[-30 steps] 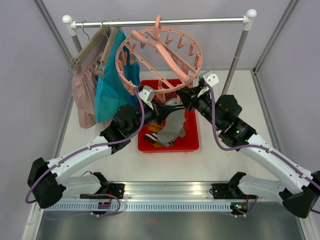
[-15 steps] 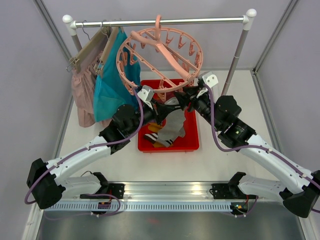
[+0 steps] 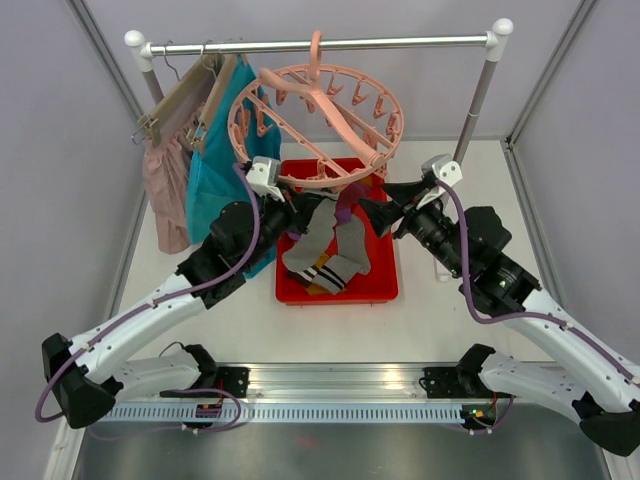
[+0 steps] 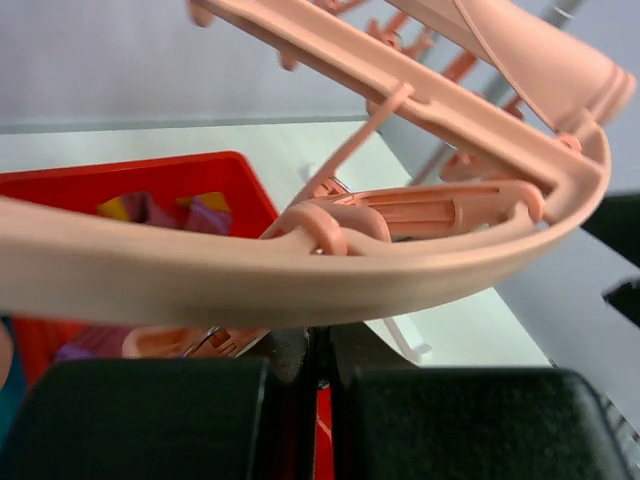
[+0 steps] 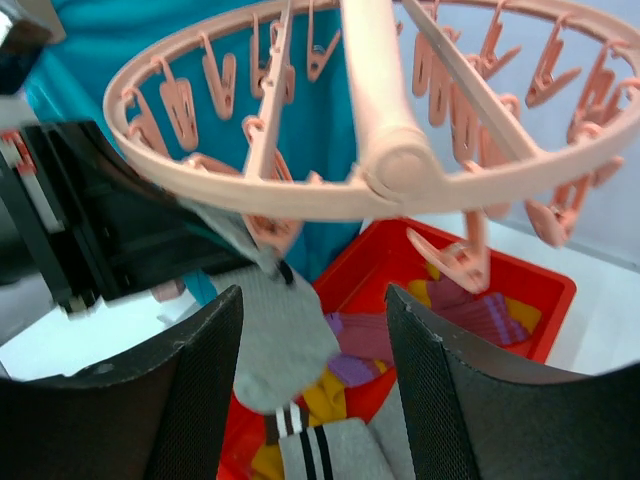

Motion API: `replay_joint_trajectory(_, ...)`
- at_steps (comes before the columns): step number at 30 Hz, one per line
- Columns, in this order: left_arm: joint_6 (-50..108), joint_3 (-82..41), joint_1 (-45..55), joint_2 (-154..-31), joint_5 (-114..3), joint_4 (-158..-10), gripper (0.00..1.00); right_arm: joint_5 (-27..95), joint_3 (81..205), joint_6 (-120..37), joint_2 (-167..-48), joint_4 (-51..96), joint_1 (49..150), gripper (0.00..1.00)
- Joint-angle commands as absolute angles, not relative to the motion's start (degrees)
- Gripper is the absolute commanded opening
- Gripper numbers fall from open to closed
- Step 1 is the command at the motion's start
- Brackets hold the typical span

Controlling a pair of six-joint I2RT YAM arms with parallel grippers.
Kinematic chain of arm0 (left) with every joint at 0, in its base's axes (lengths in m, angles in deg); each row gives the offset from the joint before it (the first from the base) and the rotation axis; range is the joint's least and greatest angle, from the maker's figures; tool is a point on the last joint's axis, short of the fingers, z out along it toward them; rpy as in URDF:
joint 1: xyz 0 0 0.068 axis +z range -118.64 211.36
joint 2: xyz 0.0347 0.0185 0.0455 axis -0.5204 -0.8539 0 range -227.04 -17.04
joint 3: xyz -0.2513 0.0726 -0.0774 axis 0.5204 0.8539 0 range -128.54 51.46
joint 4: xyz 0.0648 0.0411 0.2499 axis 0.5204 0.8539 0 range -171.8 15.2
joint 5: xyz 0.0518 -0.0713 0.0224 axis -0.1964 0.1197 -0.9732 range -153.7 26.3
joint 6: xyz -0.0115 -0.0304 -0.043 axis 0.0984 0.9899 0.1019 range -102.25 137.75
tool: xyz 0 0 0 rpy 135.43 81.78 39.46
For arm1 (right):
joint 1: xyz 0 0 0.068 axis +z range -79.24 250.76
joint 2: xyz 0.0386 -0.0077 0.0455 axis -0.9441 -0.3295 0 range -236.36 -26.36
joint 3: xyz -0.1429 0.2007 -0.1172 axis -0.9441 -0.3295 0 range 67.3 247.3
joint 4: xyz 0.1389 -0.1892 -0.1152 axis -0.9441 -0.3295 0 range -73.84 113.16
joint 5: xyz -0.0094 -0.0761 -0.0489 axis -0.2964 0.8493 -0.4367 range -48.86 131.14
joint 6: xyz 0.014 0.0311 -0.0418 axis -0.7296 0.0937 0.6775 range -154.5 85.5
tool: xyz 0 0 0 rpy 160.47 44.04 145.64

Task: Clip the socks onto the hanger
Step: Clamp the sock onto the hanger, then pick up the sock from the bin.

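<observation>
The salmon-pink ring hanger (image 3: pixel 320 115) hangs from the rail, clips dangling. A grey sock (image 3: pixel 308 240) hangs below its near rim over the red bin. In the right wrist view the sock (image 5: pixel 285 345) hangs at a clip (image 5: pixel 262 232). Its cuff runs into my left gripper (image 5: pixel 120 230). My left gripper (image 3: pixel 303 208) is shut under the rim (image 4: pixel 300 280); the rim hides its tips (image 4: pixel 320 350). My right gripper (image 3: pixel 372 215) is open and empty, a little right of the sock (image 5: pixel 315 300). Purple (image 5: pixel 470 310), mustard (image 5: pixel 335 395) and striped (image 5: pixel 320 450) socks lie in the bin.
The red bin (image 3: pixel 340 297) sits mid-table under the ring. A metal rail (image 3: pixel 400 42) on two posts spans the back. A teal garment (image 3: pixel 215 185) and a pale pink garment (image 3: pixel 165 195) hang on slim hangers (image 3: pixel 185 90) at the left.
My right gripper has drawn back to the right, away from the ring's rim. My left gripper has shifted left. The ring has swung, and the grey sock now hangs further left.
</observation>
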State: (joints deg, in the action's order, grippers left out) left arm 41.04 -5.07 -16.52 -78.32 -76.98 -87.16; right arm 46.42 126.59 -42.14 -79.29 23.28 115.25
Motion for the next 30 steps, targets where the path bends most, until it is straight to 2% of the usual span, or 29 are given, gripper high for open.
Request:
replay_joint_trajectory(1, 43.59, -8.74, -16.72, -75.49, -88.74, -79.26, 0.02, 47.99, 123.57, -44.08, -76.46, 19.04, 115.5, 0.65)
replay_joint_trajectory(8, 42.71, -9.62, -16.72, -71.45, -102.09, -71.78, 0.02, 48.7, 116.97, -45.75, -76.28, 19.29, 115.5, 0.64)
replay_joint_trajectory(14, 41.83, -10.24, -16.63, -70.83, -110.62, -67.91, 0.02, 50.01, 115.29, -47.77, -85.75, 21.49, 115.41, 0.6)
replay_joint_trajectory(23, 40.95, -10.06, -16.63, -71.27, -110.9, -69.14, 0.03, 53.63, 118.45, -49.71, -104.65, 24.2, 115.41, 0.49)
replay_joint_trajectory(30, 39.72, -10.94, -16.63, -72.15, -109.93, -69.58, 0.04, 48.44, 116.52, -49.62, -108.71, 28.34, 117.34, 0.48)
